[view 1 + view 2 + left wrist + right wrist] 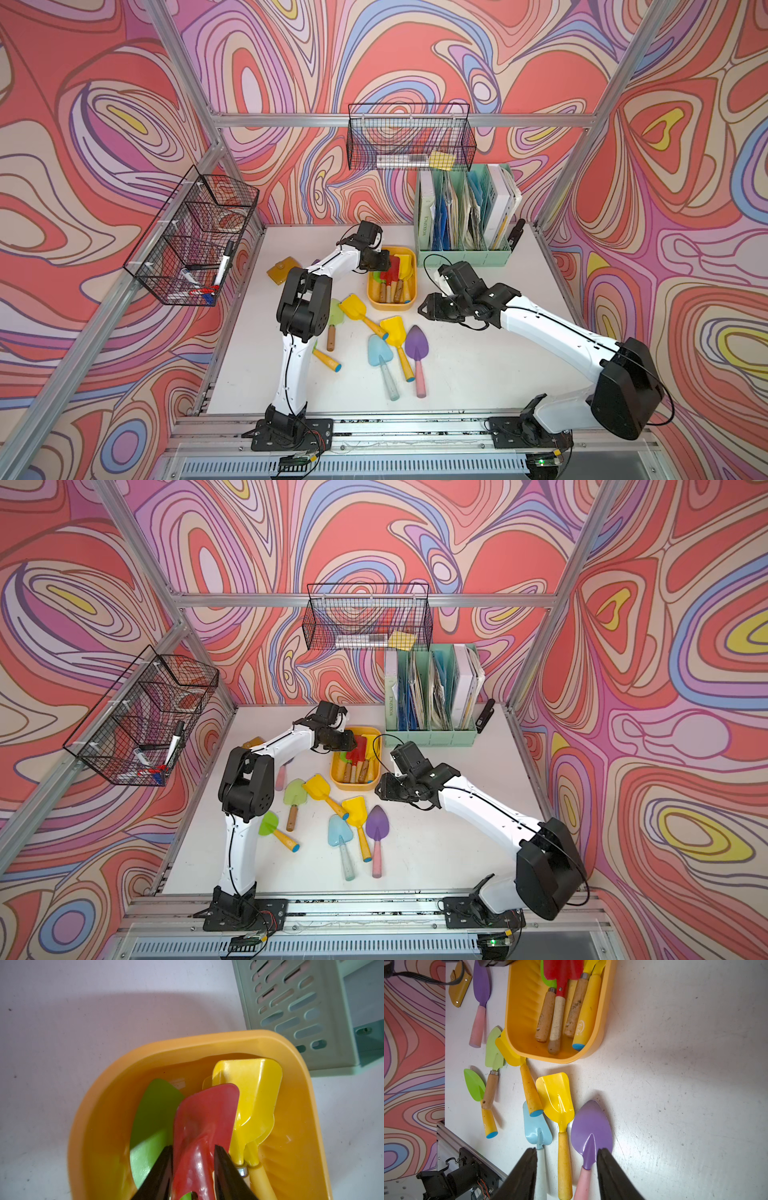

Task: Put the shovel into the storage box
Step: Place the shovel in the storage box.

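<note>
left gripper astride red shovel in storage box — grip unclear | right gripper spread — only wrist view shows

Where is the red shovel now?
In both top views the red shovel lies in the storage box beside the file organizer, between a green shovel and a yellow shovel, the left arm's fingers astride it.

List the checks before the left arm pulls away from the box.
1. Red shovel inside box: ok, lying on other shovels.
2. Left gripper clear of it: cannot tell; fingers flank its neck.
3. Right gripper free: ok, open and empty above the table.
4. Table cleared: not ok; several shovels remain, one purple shovel below the right gripper.
</note>
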### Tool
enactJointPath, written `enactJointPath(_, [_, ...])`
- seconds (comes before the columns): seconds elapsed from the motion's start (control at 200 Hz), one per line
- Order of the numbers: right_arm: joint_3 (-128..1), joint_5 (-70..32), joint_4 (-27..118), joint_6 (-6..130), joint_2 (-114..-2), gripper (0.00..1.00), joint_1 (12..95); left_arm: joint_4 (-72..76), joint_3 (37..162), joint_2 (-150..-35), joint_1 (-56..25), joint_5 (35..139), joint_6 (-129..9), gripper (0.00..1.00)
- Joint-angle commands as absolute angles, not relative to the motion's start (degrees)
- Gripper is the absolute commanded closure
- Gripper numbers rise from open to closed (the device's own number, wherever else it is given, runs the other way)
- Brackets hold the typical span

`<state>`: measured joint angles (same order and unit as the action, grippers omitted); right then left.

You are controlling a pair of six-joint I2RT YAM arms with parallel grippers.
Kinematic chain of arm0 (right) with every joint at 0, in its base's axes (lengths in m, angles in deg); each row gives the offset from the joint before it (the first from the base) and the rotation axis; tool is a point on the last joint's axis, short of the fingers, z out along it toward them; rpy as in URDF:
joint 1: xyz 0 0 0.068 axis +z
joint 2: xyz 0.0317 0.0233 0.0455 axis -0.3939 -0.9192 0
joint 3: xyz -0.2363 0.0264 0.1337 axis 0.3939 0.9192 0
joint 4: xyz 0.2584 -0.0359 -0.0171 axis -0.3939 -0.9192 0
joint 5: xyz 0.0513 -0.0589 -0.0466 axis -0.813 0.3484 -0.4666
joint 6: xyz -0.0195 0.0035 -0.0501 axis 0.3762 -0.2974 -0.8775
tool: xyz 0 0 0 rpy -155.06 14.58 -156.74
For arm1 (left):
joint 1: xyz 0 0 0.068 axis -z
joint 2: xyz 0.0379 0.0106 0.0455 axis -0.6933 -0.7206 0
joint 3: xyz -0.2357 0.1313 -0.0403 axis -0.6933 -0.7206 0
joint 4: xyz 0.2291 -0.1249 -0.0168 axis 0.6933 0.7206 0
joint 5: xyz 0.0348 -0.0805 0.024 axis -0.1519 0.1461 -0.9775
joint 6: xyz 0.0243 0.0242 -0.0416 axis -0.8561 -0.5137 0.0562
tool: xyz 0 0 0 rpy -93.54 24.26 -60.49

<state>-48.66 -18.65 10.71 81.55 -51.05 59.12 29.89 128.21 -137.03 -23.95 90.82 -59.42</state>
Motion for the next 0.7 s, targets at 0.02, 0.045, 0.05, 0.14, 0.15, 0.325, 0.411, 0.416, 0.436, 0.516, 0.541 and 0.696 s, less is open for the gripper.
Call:
enactJointPath(0.02, [-47.5,-18.8,11.5,81.6,-49.4,0.52,58.8,34.9,129.9,-139.3,-24.5,89.1,-58.4,0.59])
enactJointPath(0.045, [-47.5,-18.7,11.5,81.6,-49.4,0.52,58.8,35.0,130.1,-139.3,-24.5,89.3,-58.1,0.58])
enactJointPath(0.05, [-47.5,-18.7,11.5,81.6,-49.4,0.52,58.8,35.0,130.1,-139.3,-24.4,89.3,-58.0,0.58])
enactJointPath(0.14, [-47.4,-18.6,11.4,81.6,-49.0,0.52,58.8,35.2,130.5,-139.1,-24.3,90.0,-57.1,0.54])
enactJointPath(0.15, [-47.4,-18.6,11.4,81.6,-49.0,0.52,58.8,35.2,130.5,-139.1,-24.3,90.1,-57.0,0.54])
enactJointPath(0.325, [-47.3,-18.5,11.3,81.5,-48.5,0.52,58.8,36.1,131.6,-138.9,-23.8,90.3,-56.5,0.46])
enactJointPath(0.411, [-47.1,-18.4,11.3,81.5,-48.1,0.52,58.8,36.7,132.1,-138.7,-23.6,90.1,-56.5,0.42])
enactJointPath(0.416, [-47.1,-18.4,11.3,81.5,-48.1,0.52,58.8,36.7,132.1,-138.7,-23.5,90.1,-56.5,0.42])
enactJointPath(0.436, [-47.0,-18.4,11.3,81.5,-48.0,0.52,58.8,36.8,132.2,-138.7,-23.4,90.1,-56.4,0.41])
enactJointPath(0.516, [-46.8,-18.5,11.3,81.5,-47.6,0.52,58.8,37.1,132.6,-138.5,-23.2,90.0,-56.2,0.37])
enactJointPath(0.541, [-46.8,-18.5,11.3,81.5,-47.5,0.52,58.8,37.3,132.8,-138.4,-23.2,90.0,-56.1,0.35])
enactJointPath(0.696, [-46.3,-18.5,11.4,81.6,-46.5,0.52,58.8,38.4,134.2,-138.4,-22.5,89.3,-55.8,0.28])
